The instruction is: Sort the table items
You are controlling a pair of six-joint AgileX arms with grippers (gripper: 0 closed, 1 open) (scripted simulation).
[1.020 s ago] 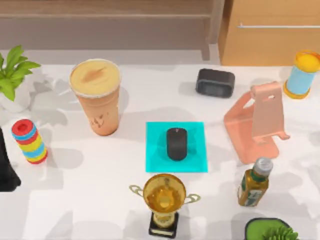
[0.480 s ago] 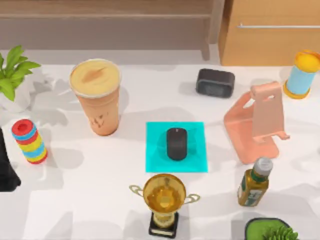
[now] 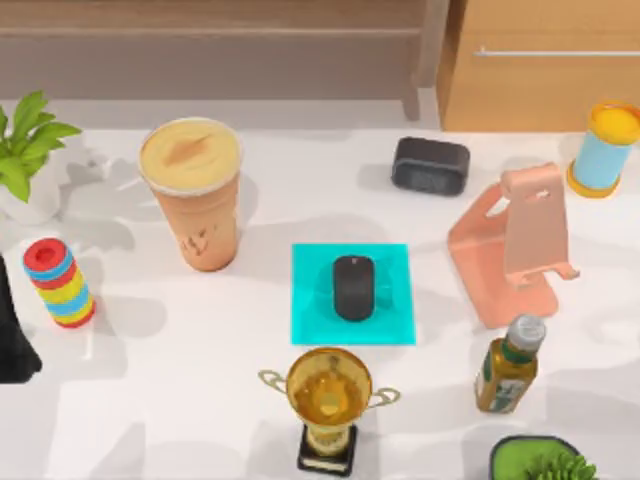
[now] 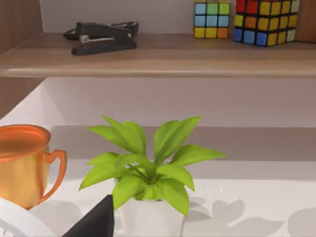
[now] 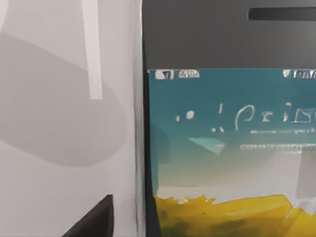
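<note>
A small black oval mouse (image 3: 353,287) lies on a cyan mat (image 3: 390,320) at the table's middle. The tall tan-orange drink cup (image 3: 192,195) stands upright to the mat's left and farther back. In the right wrist view the smartphone (image 5: 227,148) is very close, flat on the white surface, its silver edge and teal-and-yellow screen showing. My left arm (image 3: 12,340) is a dark shape parked at the table's left edge. The left wrist view looks toward a potted plant (image 4: 148,168).
A gold trophy (image 3: 328,400) stands in front of the mat and a dark speaker-like box (image 3: 430,165) behind it. At right are a pink phone stand (image 3: 515,245), a bottle (image 3: 508,365) and a blue-yellow can (image 3: 605,148). A ring-stack toy (image 3: 58,283) and a plant (image 3: 25,150) are at left.
Shadows near the table's right edge have shifted a little. No item on the table has moved, and the left arm is still.
</note>
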